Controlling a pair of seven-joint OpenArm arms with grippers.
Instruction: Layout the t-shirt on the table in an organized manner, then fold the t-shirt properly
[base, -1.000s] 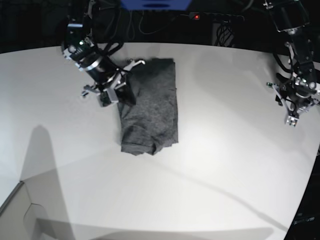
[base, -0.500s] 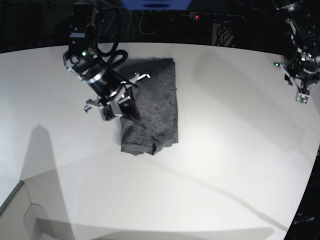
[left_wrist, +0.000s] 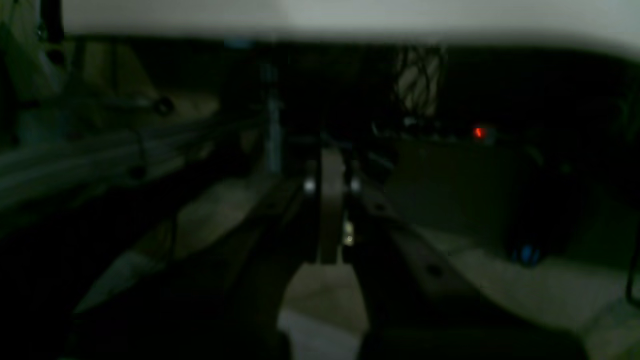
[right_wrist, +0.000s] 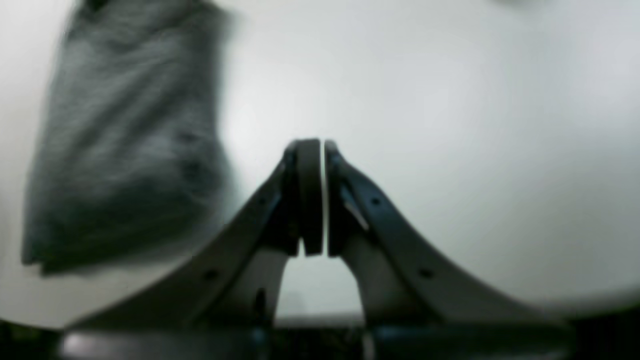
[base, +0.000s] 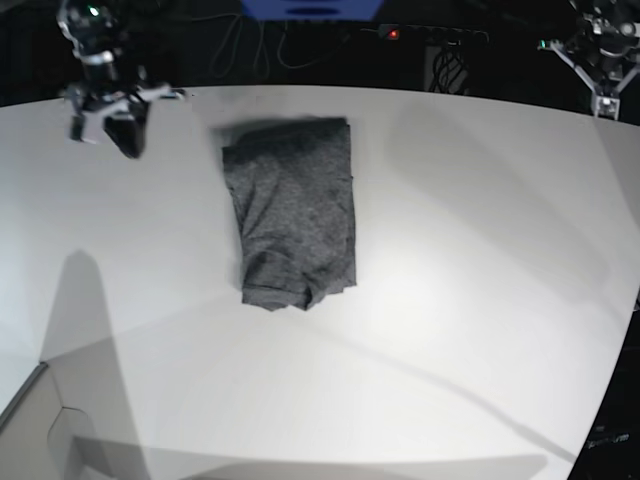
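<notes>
A dark grey t-shirt (base: 295, 215) lay folded into a narrow rectangle on the white table (base: 460, 300). The right gripper (right_wrist: 322, 200) hung well clear of it, jaws closed and empty. The left gripper (left_wrist: 331, 210) hung far off, also closed and empty.

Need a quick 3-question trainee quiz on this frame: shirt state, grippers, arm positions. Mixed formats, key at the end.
1. True or false: the t-shirt lies folded into a narrow rectangle on the table.
2. Multiple choice: the right gripper is A) shut on the shirt, B) shut and empty, C) wide open.
3. Fill in: in the base view, the left gripper is at the far ___ corner, clear of the shirt.

Key: 1 true. 2 B: its jaws meet with only white table behind them, the shirt off to the side. 3 right.
</notes>
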